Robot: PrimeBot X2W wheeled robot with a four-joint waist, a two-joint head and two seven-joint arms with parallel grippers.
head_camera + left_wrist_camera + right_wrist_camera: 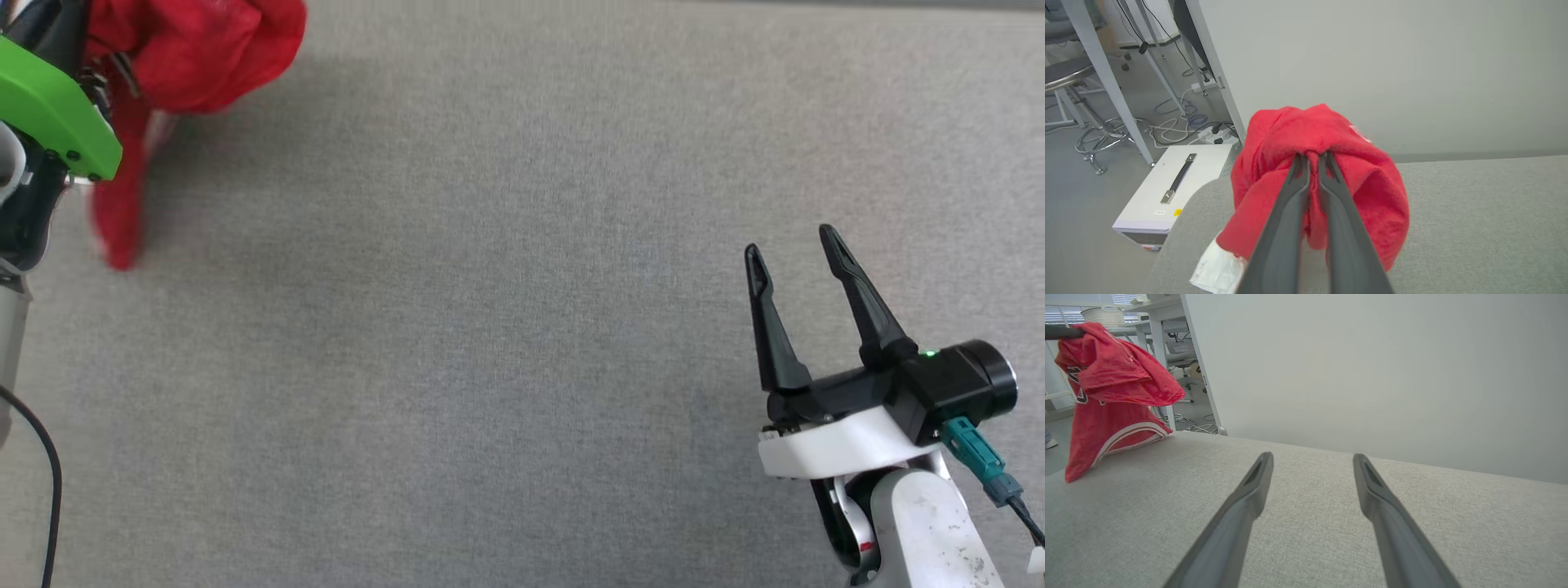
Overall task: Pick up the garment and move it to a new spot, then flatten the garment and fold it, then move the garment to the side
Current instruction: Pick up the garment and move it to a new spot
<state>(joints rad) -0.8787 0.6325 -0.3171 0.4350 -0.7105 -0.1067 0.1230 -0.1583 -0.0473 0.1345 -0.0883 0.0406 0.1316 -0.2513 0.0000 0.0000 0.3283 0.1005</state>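
The garment is a red shirt bunched at the far left of the grey table. In the left wrist view my left gripper is shut on a fold of the garment, which drapes over both fingers; a white sleeve edge hangs low. The right wrist view shows the garment hanging lifted, its lower hem with red-white trim touching the table. My right gripper stands open over the table's right side, nothing between its fingers.
Beyond the table's left end lie a white case with a handle, cables, a stool and table legs. A pale wall backs the table.
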